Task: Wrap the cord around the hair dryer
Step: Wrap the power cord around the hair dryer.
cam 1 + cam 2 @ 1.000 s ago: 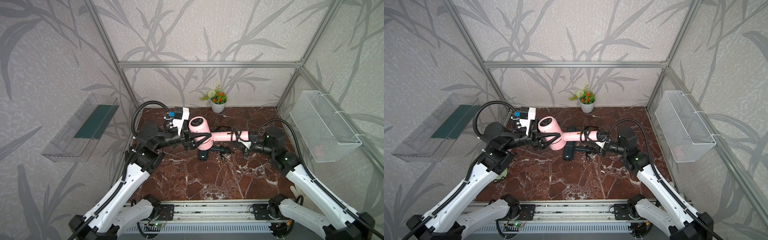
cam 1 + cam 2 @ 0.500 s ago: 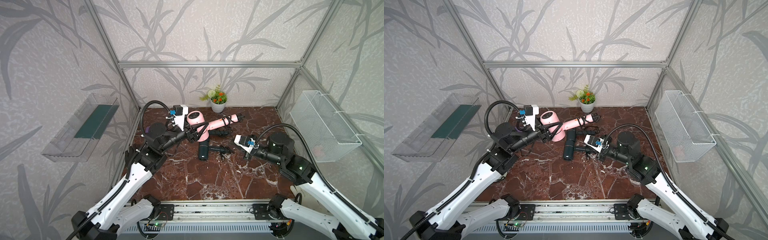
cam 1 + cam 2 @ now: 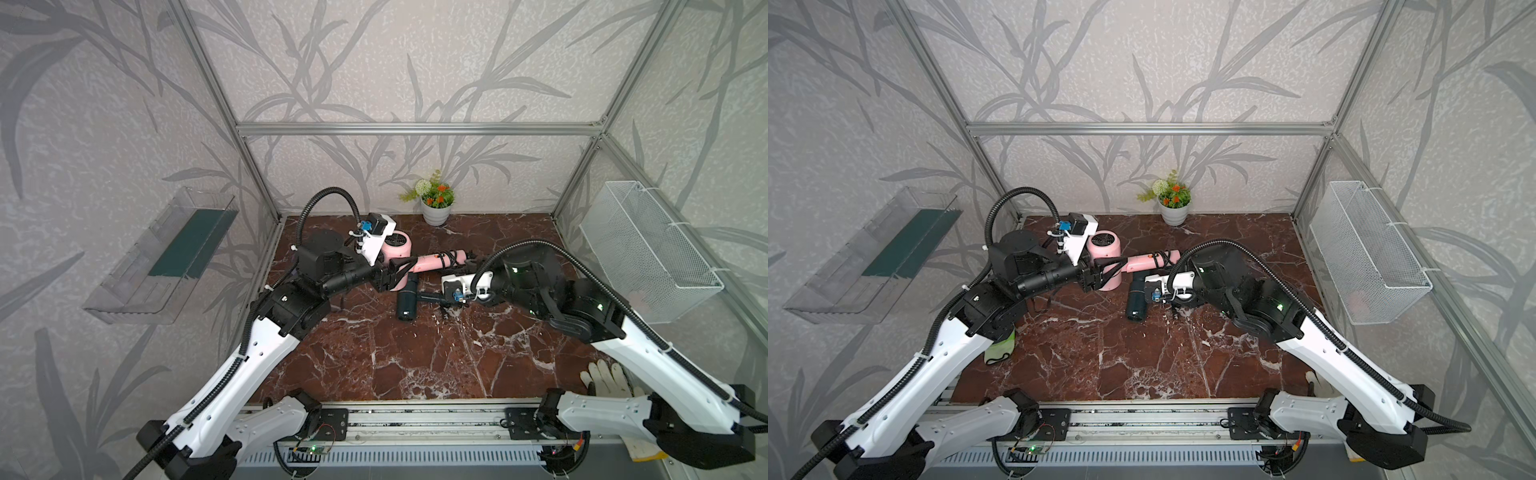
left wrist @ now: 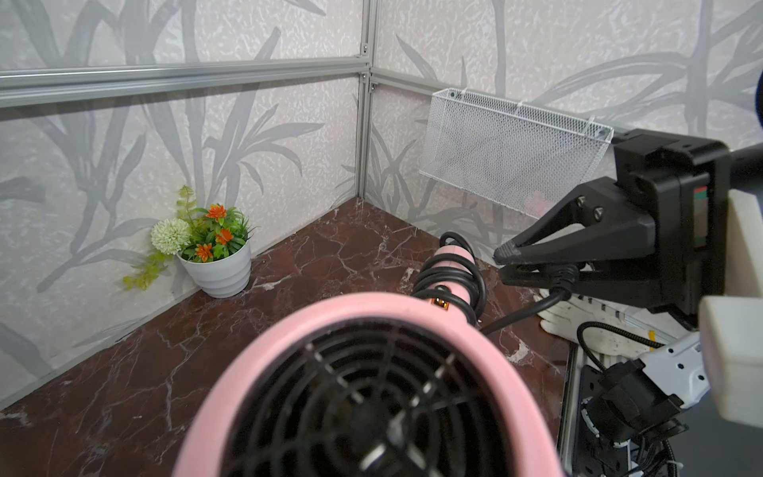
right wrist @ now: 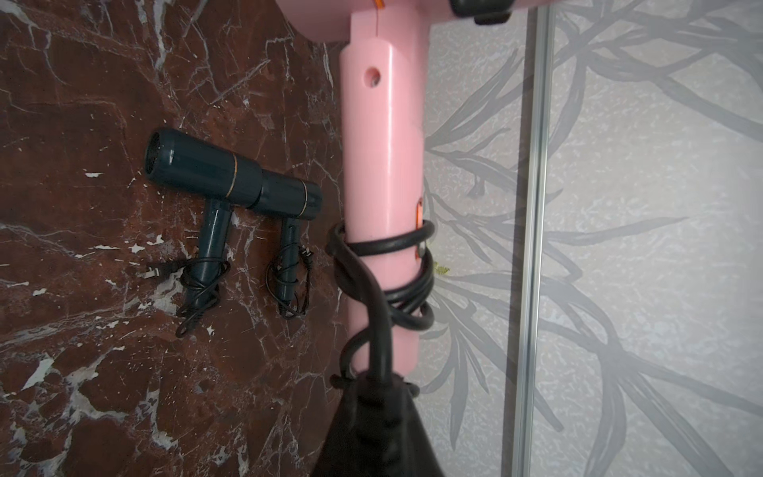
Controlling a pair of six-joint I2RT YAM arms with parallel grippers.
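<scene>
The left gripper [image 3: 395, 274] clamps the pink hair dryer [image 3: 398, 248] by its head, toward the back of the table [image 3: 415, 353]. The right gripper [image 4: 501, 262] pinches the black cord [image 5: 406, 289], several loops around the handle

Left tool [image 3: 401, 272], right tool [image 4: 501, 264]: both clamped.

Bright even light; soft shadows; edges bowed; hair dryer [image 4: 289, 330] blurred near lens.

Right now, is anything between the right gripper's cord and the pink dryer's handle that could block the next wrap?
Nothing visible. The right gripper pinches the cord at the end of the pink dryer's handle; the dark dryers lie on the table, clear of it.
</scene>
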